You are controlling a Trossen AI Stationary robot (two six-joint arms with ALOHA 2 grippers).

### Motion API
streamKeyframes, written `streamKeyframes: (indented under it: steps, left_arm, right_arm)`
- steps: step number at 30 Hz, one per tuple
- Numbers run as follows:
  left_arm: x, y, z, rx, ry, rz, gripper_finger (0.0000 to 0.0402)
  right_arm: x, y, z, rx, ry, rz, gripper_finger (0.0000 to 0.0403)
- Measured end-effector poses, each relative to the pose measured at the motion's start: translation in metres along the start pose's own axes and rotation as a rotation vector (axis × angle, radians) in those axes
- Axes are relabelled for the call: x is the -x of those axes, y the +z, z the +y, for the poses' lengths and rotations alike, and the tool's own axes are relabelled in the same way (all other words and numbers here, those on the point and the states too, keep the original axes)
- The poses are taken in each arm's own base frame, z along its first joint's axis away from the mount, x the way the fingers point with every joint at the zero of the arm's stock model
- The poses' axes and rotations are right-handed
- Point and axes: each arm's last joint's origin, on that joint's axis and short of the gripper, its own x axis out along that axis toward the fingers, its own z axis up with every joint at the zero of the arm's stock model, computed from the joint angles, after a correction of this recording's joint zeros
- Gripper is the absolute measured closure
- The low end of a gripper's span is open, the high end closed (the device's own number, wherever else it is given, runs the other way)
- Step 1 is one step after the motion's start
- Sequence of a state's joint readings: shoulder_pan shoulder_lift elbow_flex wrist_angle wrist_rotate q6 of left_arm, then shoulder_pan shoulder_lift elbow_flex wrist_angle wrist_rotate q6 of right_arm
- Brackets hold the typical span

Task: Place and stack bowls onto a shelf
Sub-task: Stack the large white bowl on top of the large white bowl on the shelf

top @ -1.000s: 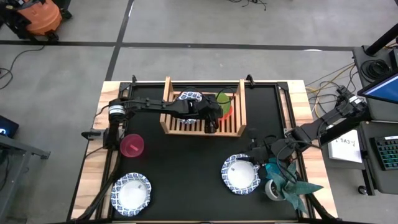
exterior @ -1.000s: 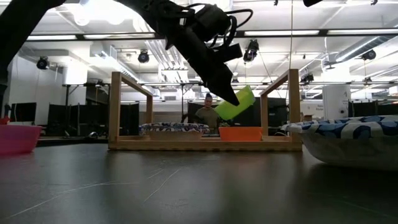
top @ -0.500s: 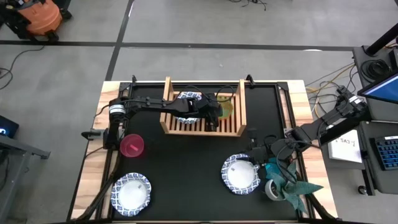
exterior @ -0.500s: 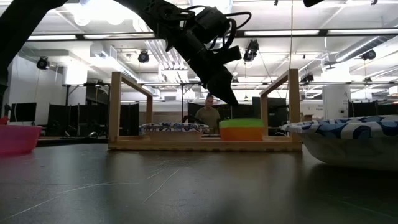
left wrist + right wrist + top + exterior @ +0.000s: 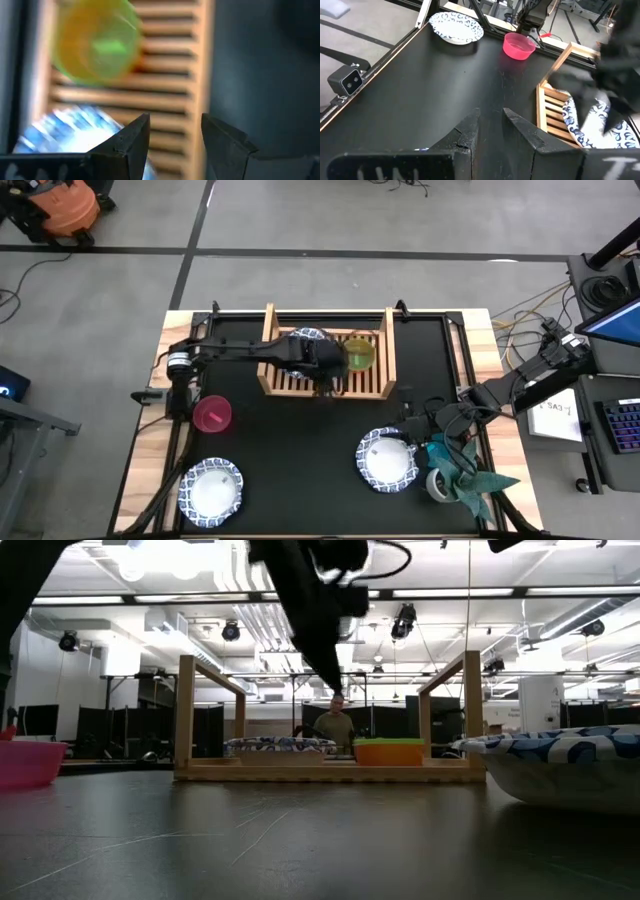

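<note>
The wooden shelf [image 5: 388, 352] stands at the table's far middle. On its slats rest a blue-patterned bowl [image 5: 306, 336] and, to its right, a green bowl [image 5: 359, 352] nested level in an orange bowl [image 5: 388, 755]. My left gripper [image 5: 175, 140] hangs open above the shelf's near edge, clear of both. A pink bowl [image 5: 213, 414] and a patterned bowl [image 5: 211, 488] sit on the left of the table. Another patterned bowl [image 5: 388, 459] sits near right, with my right gripper [image 5: 491, 131] by its far rim, fingers slightly apart with nothing between them.
A potted spiky teal plant [image 5: 455, 476] stands at the near right corner beside the right arm. Bare black tabletop lies between the shelf and the near bowls. A person [image 5: 335, 728] shows in the room behind the shelf.
My left gripper has opened and let go of the green bowl, which was tilted in the air and now sits level inside the orange bowl on the shelf. The gripper has then risen and drawn a little toward the table's left.
</note>
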State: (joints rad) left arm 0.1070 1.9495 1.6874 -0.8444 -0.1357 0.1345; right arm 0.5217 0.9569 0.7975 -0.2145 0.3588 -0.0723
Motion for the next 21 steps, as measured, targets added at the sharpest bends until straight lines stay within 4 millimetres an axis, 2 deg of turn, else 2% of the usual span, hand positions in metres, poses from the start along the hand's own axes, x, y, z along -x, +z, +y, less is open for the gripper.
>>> streamKeyframes:
  steps: [5, 10, 14, 21]
  left_arm:
    - [0.032, -0.006, -0.045, 0.008, -0.081, 0.184, 0.0242]
    - [0.046, -0.017, -0.096, -0.063, -0.111, 0.262, 0.0242]
    - [0.055, -0.034, -0.130, -0.091, -0.115, 0.337, 0.0242]
    - [0.077, -0.062, -0.170, 0.097, -0.069, 0.525, 0.0242]
  right_arm:
    - [0.000, 0.000, 0.000, 0.000, 0.000, -0.002, 0.0335]
    - [0.000, 0.000, 0.000, 0.004, 0.000, -0.004, 0.0335]
    - [0.000, 0.001, 0.000, 0.005, -0.001, -0.010, 0.0335]
    - [0.000, 0.001, 0.000, 0.021, -0.007, -0.010, 0.0335]
